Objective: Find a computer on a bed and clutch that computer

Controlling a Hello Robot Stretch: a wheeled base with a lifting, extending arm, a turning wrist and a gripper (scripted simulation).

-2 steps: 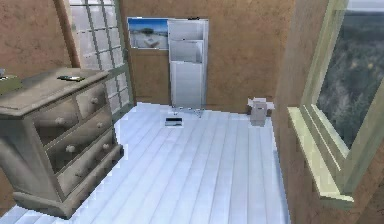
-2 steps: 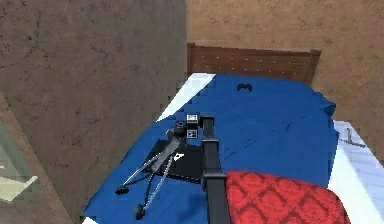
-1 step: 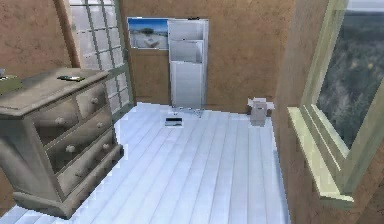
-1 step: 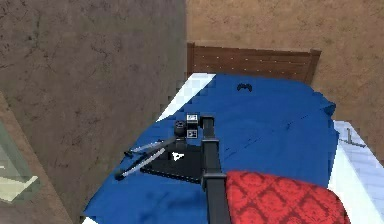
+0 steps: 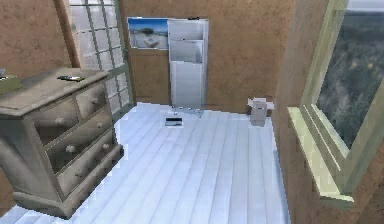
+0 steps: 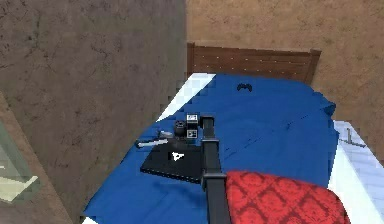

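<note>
A blue-covered bed (image 6: 270, 125) runs up the arm side view to a wooden headboard (image 6: 255, 62). A flat black closed computer (image 6: 178, 163) lies on the blue cover near the bed's left edge. The dark arm bar (image 6: 213, 165) rises from the bottom edge over the bed. At its far end stand the two white marked squares (image 6: 186, 128), and the gripper (image 6: 152, 141) reaches left of them, just above the computer. The bed cover lies behind the fingers, so I cannot tell whether the gripper holds anything.
A red patterned pillow (image 6: 275, 198) lies beside the arm, a small dark thing (image 6: 243, 89) near the headboard. A brown wall (image 6: 90, 90) flanks the bed. Ahead are a wooden dresser (image 5: 60, 130), a tall white unit (image 5: 188, 65), a flat thing (image 5: 173, 122) on the floor and a small bin (image 5: 259, 110).
</note>
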